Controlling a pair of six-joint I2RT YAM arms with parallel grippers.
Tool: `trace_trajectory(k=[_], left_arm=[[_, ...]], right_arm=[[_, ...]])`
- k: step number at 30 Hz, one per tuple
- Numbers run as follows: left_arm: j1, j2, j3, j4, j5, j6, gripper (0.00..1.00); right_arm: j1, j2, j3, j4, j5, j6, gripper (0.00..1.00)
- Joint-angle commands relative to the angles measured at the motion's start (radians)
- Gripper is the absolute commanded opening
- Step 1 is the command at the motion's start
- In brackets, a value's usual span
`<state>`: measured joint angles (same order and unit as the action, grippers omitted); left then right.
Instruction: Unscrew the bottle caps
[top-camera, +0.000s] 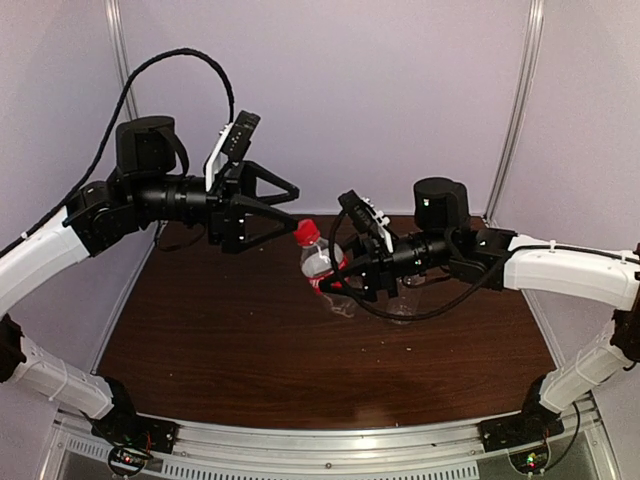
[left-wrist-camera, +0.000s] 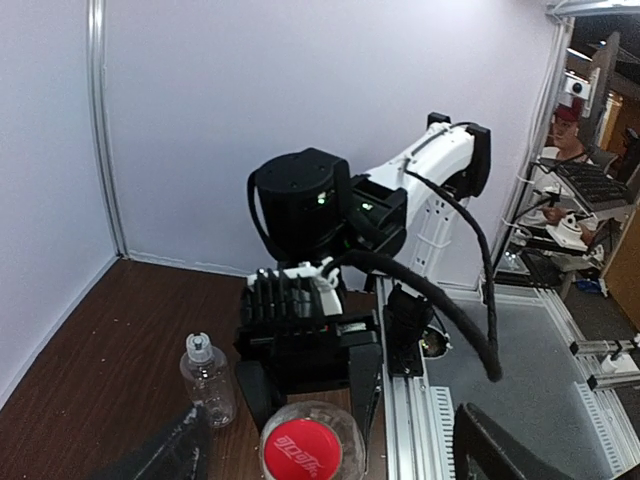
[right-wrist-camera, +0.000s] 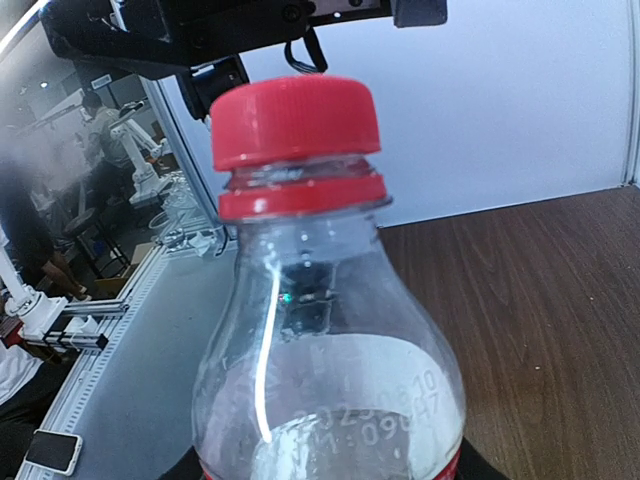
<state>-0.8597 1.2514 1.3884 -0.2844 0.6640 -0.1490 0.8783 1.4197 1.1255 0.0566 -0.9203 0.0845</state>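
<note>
At mid-bench, item one: small bottle (top-camera: 322, 268), clear plastic with a red label, is leaning with its top toward the left arm. Red cap (top-camera: 307, 232) is sitting level on its neck, directly above a matching red ring. The right wrist view is showing cap, ring and clear shoulder at close range, with printed digits lower on the body.

Item two: right pincer (top-camera: 340, 278) is clamping the small bottle around the body at the label, jaws standing narrow about it. The bottle's base is clear of the bench (top-camera: 220, 340).

Item three: left pincer (top-camera: 293, 204) is hovering just beside the red cap, slightly above it, jaws standing wide and gripping nothing. In the left wrist view the cap is lying between the two dark fingers (left-wrist-camera: 165, 450), apart from both.

Item four: unlabelled bottle (left-wrist-camera: 208, 385), clear plastic, is standing upright on the bench near the right pincer and apart from it. In the overhead view it is showing only faintly beneath the right arm. Pale cap (left-wrist-camera: 199, 347) is sitting on its top.

Item five: bench, dark brown wood grain, is carrying the unlabelled bottle. Pale wall (top-camera: 400, 90) is closing off the far side.
</note>
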Motion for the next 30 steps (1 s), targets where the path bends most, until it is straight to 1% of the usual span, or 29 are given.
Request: trace_trajectory(k=[1,5,11,19,23,25,28,30], left_arm=[[0.017,0.019,0.026,0.009,0.188,0.095,0.82],[0.02,0.052,0.038,0.027,0.238,0.098,0.78],[0.023,0.083,0.036,0.044,0.255,0.09,0.71],[0.037,0.092,-0.006,0.109,0.291,0.039,0.5],[0.037,0.092,-0.025,0.116,0.292,0.031,0.43],[0.038,0.092,-0.032,0.116,0.291,0.03,0.44],[0.038,0.088,-0.047,0.126,0.284,0.021,0.48],[0.037,0.085,-0.056,0.14,0.28,0.014,0.48]], right_arm=[[-0.004,0.021,0.028,0.081,-0.166,0.075,0.29],[-0.004,0.031,0.026,0.124,-0.215,0.118,0.29],[-0.004,0.036,0.023,0.151,-0.232,0.14,0.29],[-0.003,0.035,0.019,0.156,-0.229,0.144,0.29],[-0.003,0.033,0.015,0.158,-0.218,0.144,0.29],[-0.002,0.031,0.014,0.157,-0.21,0.144,0.29],[-0.004,0.03,0.014,0.158,-0.206,0.144,0.28],[-0.003,0.03,0.013,0.158,-0.203,0.144,0.28]])
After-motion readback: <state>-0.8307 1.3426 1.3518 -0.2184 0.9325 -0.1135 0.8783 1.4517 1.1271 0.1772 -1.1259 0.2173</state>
